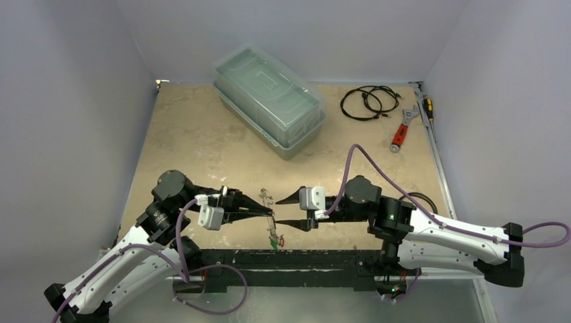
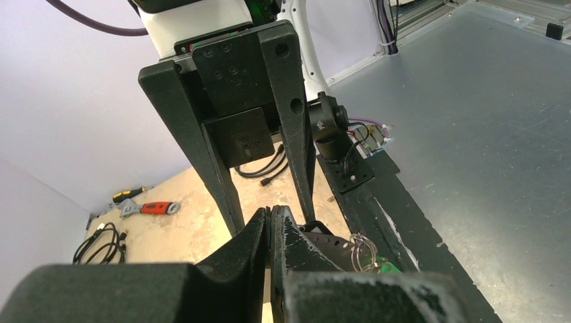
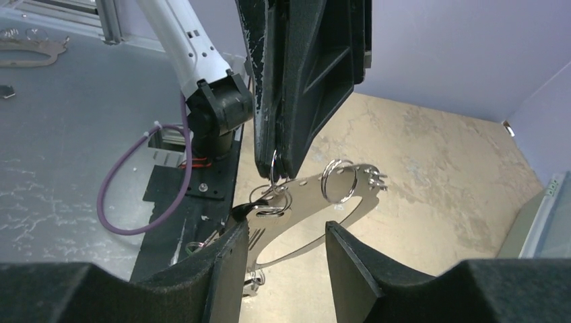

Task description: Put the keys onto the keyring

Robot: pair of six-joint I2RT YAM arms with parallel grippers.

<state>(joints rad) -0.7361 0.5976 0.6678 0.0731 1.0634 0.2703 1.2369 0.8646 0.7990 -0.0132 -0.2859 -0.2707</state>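
Note:
My left gripper is shut on the keyring, a flat silver crescent plate with small holes along its rim, and holds it edge-on above the table. In the right wrist view the left fingers clamp its rim from above. A split ring hangs from the plate, and a black-headed key hangs on another ring beside it. Keys with green and red tags dangle below the plate; the green tag also shows in the left wrist view. My right gripper is open, facing the left one, its fingers either side of the plate's lower end.
A clear lidded plastic box stands at the back centre. A coiled black cable, a red-handled wrench and a screwdriver lie at the back right. A black rail runs along the near edge under the grippers.

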